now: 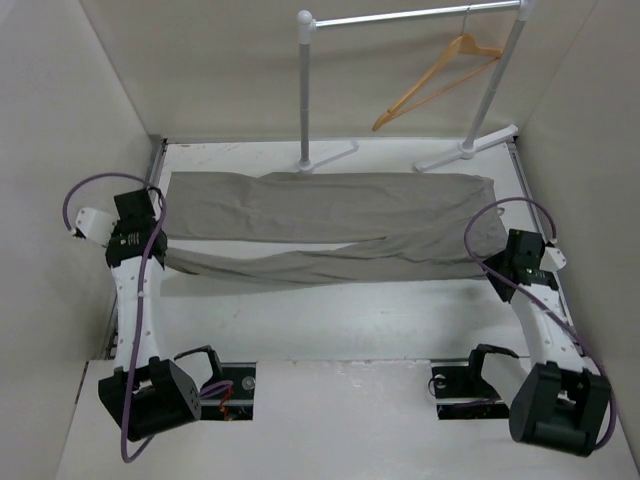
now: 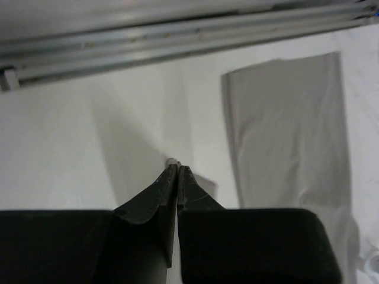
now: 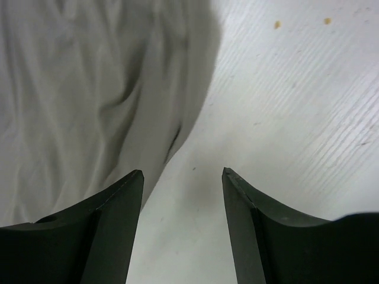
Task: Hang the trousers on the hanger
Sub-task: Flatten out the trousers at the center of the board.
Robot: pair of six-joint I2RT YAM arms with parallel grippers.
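Observation:
The grey-taupe trousers (image 1: 330, 225) lie across the table, legs spread from left to right, the near leg's left end lifted. The tan wooden hanger (image 1: 440, 78) hangs by its hook from the rail at the back right, far from both grippers. My left gripper (image 1: 150, 218) is at the trousers' left end; in the left wrist view it (image 2: 177, 167) is shut on the near leg's end, over bare table, with a flat cloth end (image 2: 290, 130) to its right. My right gripper (image 1: 512, 252) is at the trousers' right end; in the right wrist view it (image 3: 182, 171) is open over bare table, beside the cloth edge (image 3: 89, 89).
The white-and-silver clothes rail (image 1: 410, 17) stands at the back on two posts (image 1: 304, 90), with feet on the table just behind the trousers. White walls close in both sides. An aluminium track (image 2: 177, 35) runs along the table's left edge.

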